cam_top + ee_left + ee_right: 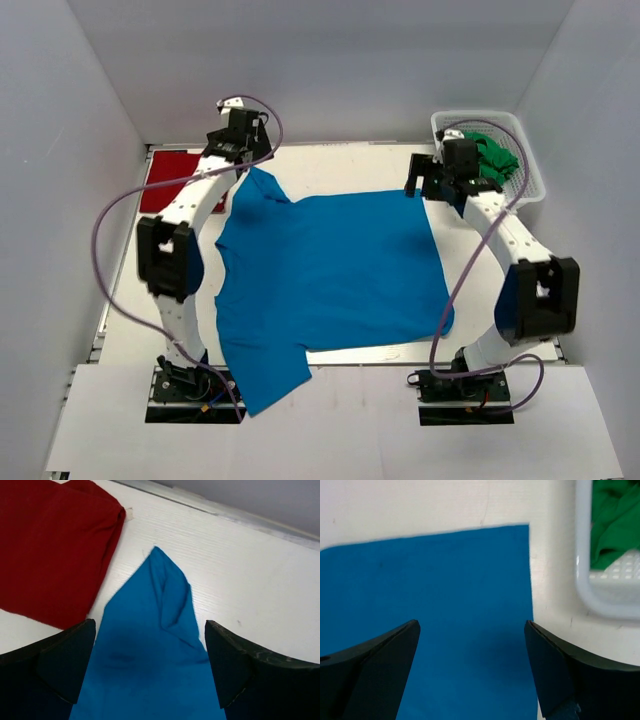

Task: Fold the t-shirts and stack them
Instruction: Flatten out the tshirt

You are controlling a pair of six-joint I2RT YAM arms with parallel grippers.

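Note:
The bright blue t-shirt [325, 275] lies spread flat across the table, one sleeve pointing to the far left and one hanging over the near edge. The dark red t-shirt [172, 176] lies folded at the far left; it also shows in the left wrist view [47, 545]. My left gripper [240, 150] is open above the blue shirt's far sleeve tip [160, 610], with nothing held. My right gripper [425, 180] is open above the blue shirt's far right corner [470, 590], empty.
A white basket [528, 170] holding green cloth [497, 155] stands at the far right, also in the right wrist view [592, 587]. White walls close in the table on three sides.

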